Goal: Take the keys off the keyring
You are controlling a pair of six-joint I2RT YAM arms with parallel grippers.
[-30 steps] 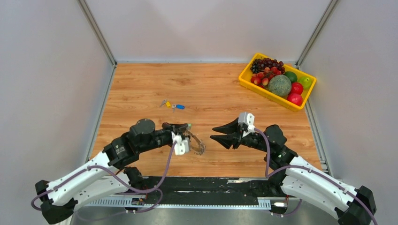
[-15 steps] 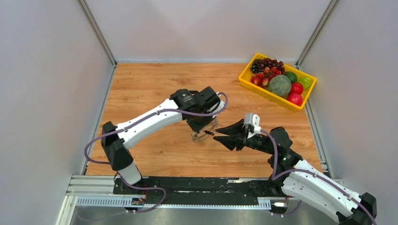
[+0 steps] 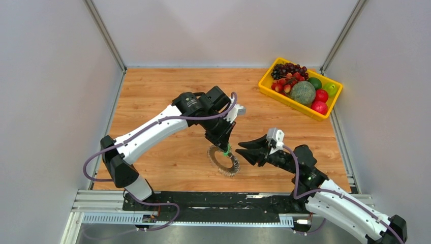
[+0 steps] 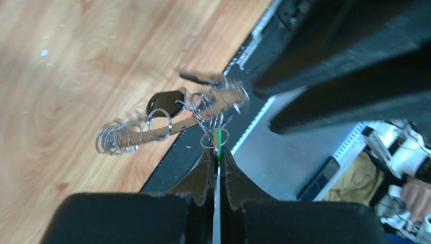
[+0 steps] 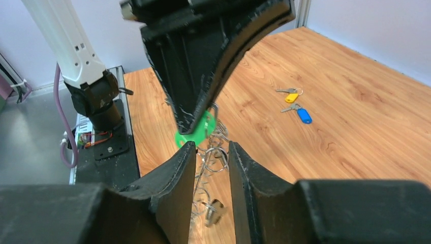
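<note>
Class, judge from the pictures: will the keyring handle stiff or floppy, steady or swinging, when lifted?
Probably floppy: the keyring hangs from one green tag pinched in the left gripper, so it likely swings. Its many small metal rings probably shift loosely and make it heavy for its size.

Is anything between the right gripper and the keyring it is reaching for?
Nothing visible is. The keyring hangs from the left gripper, which pinches its green tag, and the right gripper stands with open jaws just short of it.
</note>
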